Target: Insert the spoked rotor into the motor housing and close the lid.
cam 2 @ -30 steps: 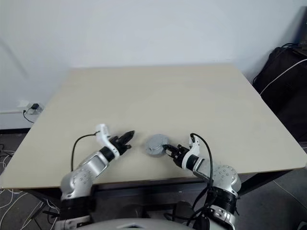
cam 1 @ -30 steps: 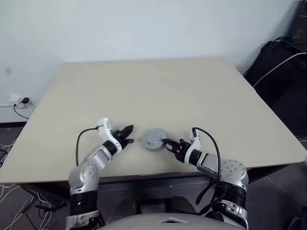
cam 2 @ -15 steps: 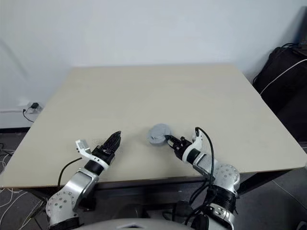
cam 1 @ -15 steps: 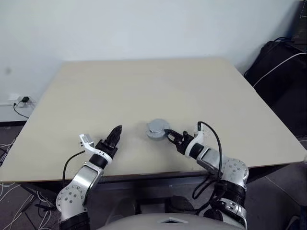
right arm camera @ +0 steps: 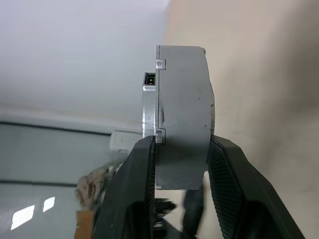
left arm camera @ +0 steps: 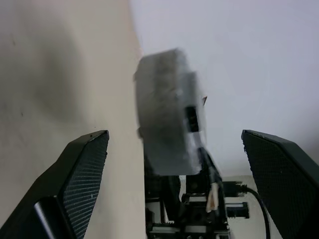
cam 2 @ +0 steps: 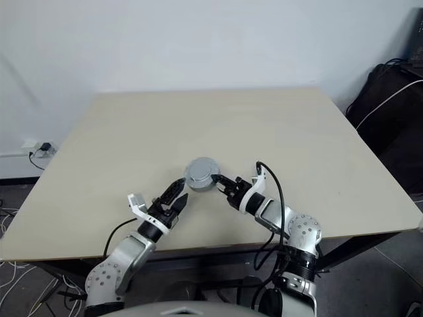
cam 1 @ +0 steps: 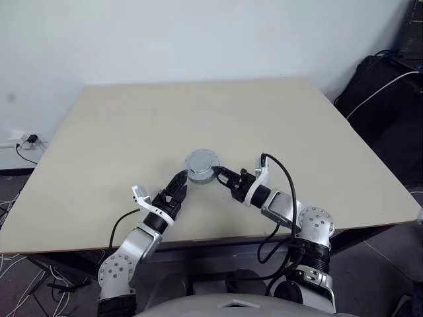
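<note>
Right gripper (cam 1: pixel 215 174) pinches the round, silvery-grey motor housing (smooth-faced metal).

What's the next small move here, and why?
Probably ease the open left pincer forward around the near rim of the grey disc assembly. The right pincer clamps that assembly by its edge, lifted off the table, and the left wrist view shows the disc between the spread fingers but not yet touched.
</note>
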You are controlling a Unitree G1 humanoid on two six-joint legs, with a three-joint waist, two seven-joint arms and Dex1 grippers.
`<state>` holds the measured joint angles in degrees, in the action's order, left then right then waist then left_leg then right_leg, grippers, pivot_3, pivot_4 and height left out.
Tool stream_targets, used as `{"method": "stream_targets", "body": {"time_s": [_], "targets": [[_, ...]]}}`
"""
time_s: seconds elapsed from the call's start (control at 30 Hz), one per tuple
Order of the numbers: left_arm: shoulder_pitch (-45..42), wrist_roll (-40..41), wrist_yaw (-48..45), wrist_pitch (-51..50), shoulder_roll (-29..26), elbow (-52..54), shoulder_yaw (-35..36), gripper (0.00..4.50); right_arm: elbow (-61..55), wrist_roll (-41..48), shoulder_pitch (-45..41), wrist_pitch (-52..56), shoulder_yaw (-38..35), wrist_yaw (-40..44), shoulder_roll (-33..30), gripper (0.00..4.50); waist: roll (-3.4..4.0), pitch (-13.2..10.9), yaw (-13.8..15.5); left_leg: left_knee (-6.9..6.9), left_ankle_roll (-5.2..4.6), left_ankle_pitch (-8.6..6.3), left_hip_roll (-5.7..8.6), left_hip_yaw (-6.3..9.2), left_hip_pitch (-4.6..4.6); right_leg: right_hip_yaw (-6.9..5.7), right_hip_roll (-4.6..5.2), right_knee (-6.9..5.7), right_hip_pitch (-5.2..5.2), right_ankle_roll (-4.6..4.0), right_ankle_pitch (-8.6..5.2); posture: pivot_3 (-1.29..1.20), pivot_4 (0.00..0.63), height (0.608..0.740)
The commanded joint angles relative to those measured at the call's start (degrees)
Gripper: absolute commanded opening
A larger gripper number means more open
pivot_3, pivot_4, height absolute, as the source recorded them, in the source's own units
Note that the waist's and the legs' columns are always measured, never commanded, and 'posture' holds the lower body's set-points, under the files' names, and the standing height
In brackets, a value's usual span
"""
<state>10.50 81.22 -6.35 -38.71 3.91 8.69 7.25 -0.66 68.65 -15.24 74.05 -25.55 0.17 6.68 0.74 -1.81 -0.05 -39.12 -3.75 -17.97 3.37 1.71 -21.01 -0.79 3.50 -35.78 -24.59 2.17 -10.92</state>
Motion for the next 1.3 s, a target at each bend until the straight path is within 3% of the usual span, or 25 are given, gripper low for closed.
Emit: {"method": "stream_targets", "body": {"time_s": [0.03,0.33,0.43,0.6,0.7,1.03,1.2,1.3], "targets": [[1.09,1.83,-1.11,1.36,7.9,-0.35,-2.36,4.5,-3.88,6.32,1.05,2.0,3.16,0.18,1.83,1.2,0.0,0.0,-0.04,0.0,0.0,0.0,0.0,0.0,0.01,0.0,0.0,0.0,0.0,-0.01,0.0,0.0,0.0,0.74],[0.82,2.4,-2.46,3.29,7.09,-1.35,-3.92,4.5,-5.51,13.78,4.42,3.03,6.8,-3.94,-0.65,1.2,0.0,0.0,-0.14,-0.01,-0.03,0.0,0.0,-0.05,0.06,0.02,-0.01,-0.01,0.05,0.0,0.0,0.0,0.0,0.74],[0.83,2.55,-2.71,3.72,6.74,-1.35,-4.34,3.9,-6.09,14.45,5.19,1.74,7.88,-5.51,-1.72,1.2,-0.01,0.0,-0.32,-0.02,-0.05,0.0,0.0,-0.07,0.07,0.03,-0.01,-0.01,0.06,0.0,0.0,0.0,0.0,0.74],[0.76,2.77,-2.58,4.02,6.1,-1.16,-4.87,2.3,-8.34,9.39,5.68,-2.03,10.61,-5.86,-4.12,1.2,-0.04,-0.01,-0.5,-0.03,-0.07,0.0,0.0,-0.09,0.09,0.02,-0.03,0.0,0.08,0.03,-0.01,0.0,0.0,0.74],[0.83,2.1,-1.62,5.6,5.77,-0.64,-5.07,2.23,-9.99,3.57,6.28,-4.95,13.32,-4.92,-7.17,1.2,-0.05,-0.01,-0.5,-0.03,-0.1,0.0,0.0,-0.12,0.11,0.02,-0.03,0.0,0.11,0.04,-0.01,0.0,0.0,0.74],[-4.03,-0.81,2.82,10.17,4.14,-3.1,-2.15,2.11,-19.85,-27.9,12.84,-28.99,29.06,8.59,-21.74,4.49,-0.21,-0.08,-0.25,-0.08,-0.13,-0.01,-0.01,-0.27,0.18,0.03,-0.05,-0.01,0.14,0.31,-0.13,0.0,0.0,0.74],[-10.82,-2.83,5.12,11.8,2.78,-9.1,1.89,2.11,-19.92,-44.19,16.69,-42.49,37.15,13.33,-28.3,4.5,-0.39,-0.09,0.44,-0.15,-0.06,0.04,-0.01,-0.29,0.23,0.02,-0.06,-0.02,0.2,0.42,-0.13,0.0,0.0,0.74],[-18.76,-5.68,5.92,13.57,1.08,-16.77,5.58,2.11,-17.93,-50.9,19.73,-48.02,38.92,12.81,-28.94,4.5,-0.65,-0.11,1.24,-0.17,-0.02,0.07,-0.01,-0.26,0.29,0.01,-0.07,-0.03,0.27,0.41,-0.11,0.0,0.0,0.74]]}}
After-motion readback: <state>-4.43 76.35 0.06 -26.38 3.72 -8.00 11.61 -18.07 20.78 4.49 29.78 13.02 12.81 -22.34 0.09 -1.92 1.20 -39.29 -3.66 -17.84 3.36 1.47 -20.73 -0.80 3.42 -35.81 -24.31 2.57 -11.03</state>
